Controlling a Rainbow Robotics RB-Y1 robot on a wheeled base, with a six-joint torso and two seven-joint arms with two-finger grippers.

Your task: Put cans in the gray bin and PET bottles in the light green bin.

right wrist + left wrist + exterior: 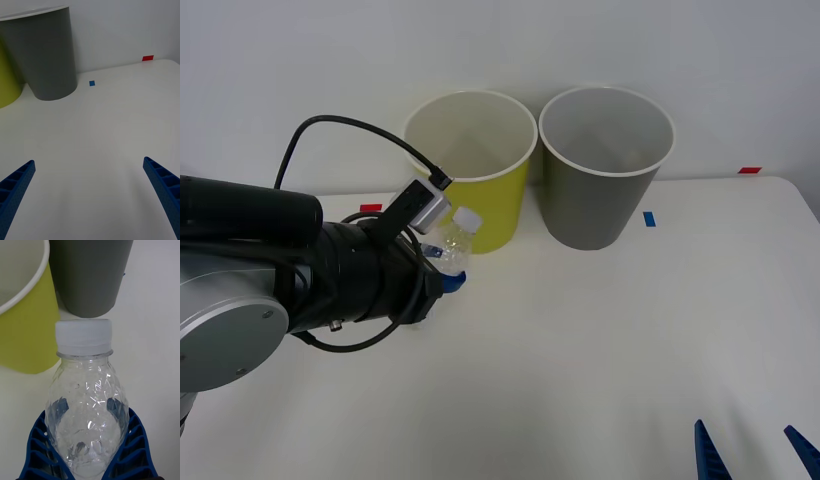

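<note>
A small clear PET bottle [452, 242] with a white cap is held by my left gripper [442, 278], whose blue fingers [37, 442] are shut around its body [87, 408]. It hangs just in front of the light green bin [473, 165], tilted with its cap toward the bins. The gray bin [604, 165] stands to the right of the green one. In the left wrist view the light green bin [24, 315] and gray bin [90, 273] lie beyond the cap. My right gripper [757, 452] is open at the table's near right edge, with nothing between its fingers [15, 187].
Small tape marks lie on the white table [580, 350]: a blue one [649, 219] right of the gray bin, red ones at the back right [749, 170] and back left [370, 208]. A white wall rises behind the bins.
</note>
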